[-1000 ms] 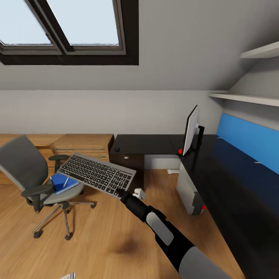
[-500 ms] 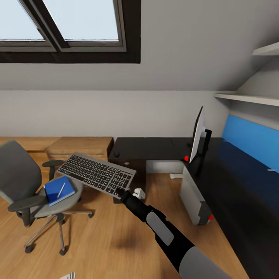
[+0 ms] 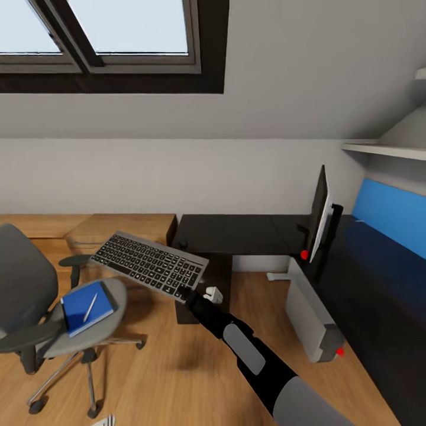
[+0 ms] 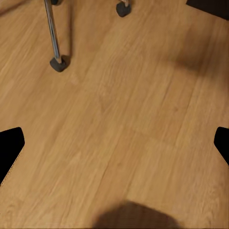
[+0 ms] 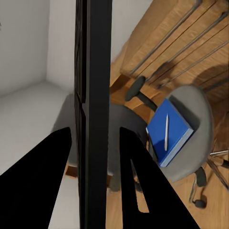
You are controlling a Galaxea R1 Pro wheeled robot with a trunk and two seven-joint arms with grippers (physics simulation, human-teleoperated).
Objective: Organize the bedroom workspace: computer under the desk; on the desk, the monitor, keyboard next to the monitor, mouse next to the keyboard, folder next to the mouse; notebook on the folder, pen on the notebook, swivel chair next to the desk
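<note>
I've got the keyboard (image 3: 149,265) clamped by one corner in my right gripper (image 3: 188,294), not on the surface (image 3: 236,232) ahead yet, and beyond it the folder (image 3: 87,306) with pen (image 3: 90,307) waits on the swivel chair (image 3: 35,302).

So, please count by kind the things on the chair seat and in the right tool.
Keyboard: 1, held in the right tool
Folder: 1, on the swivel chair seat
Pen: 1, lying on the folder
Total: 3
</note>
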